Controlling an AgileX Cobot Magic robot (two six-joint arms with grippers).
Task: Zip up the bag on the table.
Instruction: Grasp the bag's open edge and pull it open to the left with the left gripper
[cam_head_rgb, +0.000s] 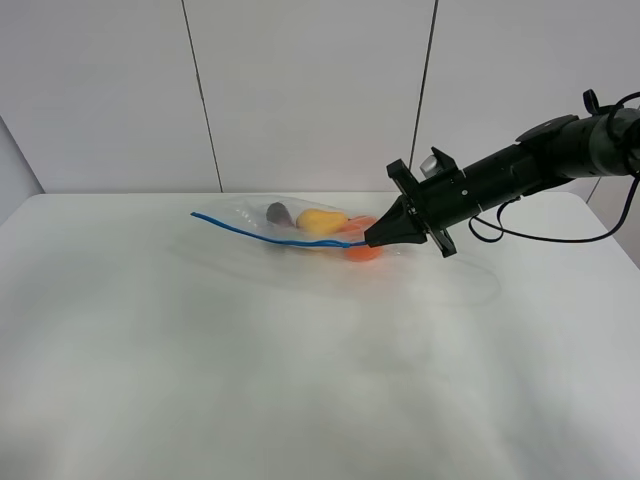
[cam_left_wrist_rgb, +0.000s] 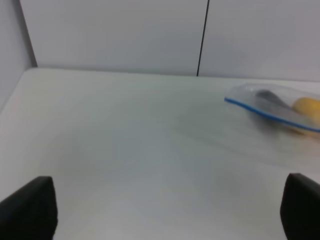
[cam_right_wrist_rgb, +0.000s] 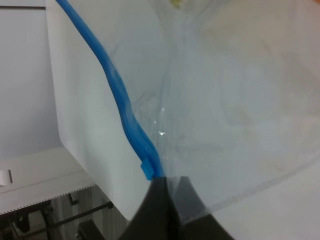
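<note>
The clear bag (cam_head_rgb: 300, 225) lies on the white table (cam_head_rgb: 250, 380) at the far middle, with a purple eggplant (cam_head_rgb: 277, 212), a yellow pear (cam_head_rgb: 321, 221) and an orange (cam_head_rgb: 364, 252) inside. Its blue zipper strip (cam_head_rgb: 270, 236) runs along the near edge. My right gripper (cam_head_rgb: 370, 241) is shut on the right end of the zipper strip (cam_right_wrist_rgb: 127, 115); the fingertips (cam_right_wrist_rgb: 161, 192) pinch it beside the slider. My left gripper (cam_left_wrist_rgb: 170, 220) is open and empty, far left of the bag (cam_left_wrist_rgb: 280, 107), out of the high view.
White wall panels stand behind the table's far edge (cam_head_rgb: 200, 193). The right arm (cam_head_rgb: 520, 165) reaches in from the right above the table. A cable (cam_head_rgb: 540, 238) hangs under it.
</note>
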